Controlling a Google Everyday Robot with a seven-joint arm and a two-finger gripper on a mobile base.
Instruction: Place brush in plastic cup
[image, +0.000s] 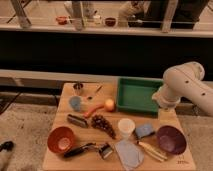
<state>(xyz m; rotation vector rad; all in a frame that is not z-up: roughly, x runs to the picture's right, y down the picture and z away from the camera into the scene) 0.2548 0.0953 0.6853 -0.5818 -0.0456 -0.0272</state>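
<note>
The brush (89, 148) lies at the front of the wooden table (53, 162), with its slim black handle pointing left and its pale squarish head (106, 150) to the right. A white plastic cup (126, 127) stands upright just behind and to the right of the head. A light blue cup (75, 103) stands at the left. My white arm (187, 87) reaches in from the right. Its gripper end (161, 101) hangs at the right edge of the green tray, far from the brush, and holds nothing that I can see.
A green tray (123, 101) is at the back right. An orange fruit (109, 104), a carrot (94, 109), grapes (103, 124), a dark block (77, 120), an orange bowl (62, 140), a purple bowl (171, 140), a blue sponge (144, 131) and a grey cloth (129, 154) crowd the table.
</note>
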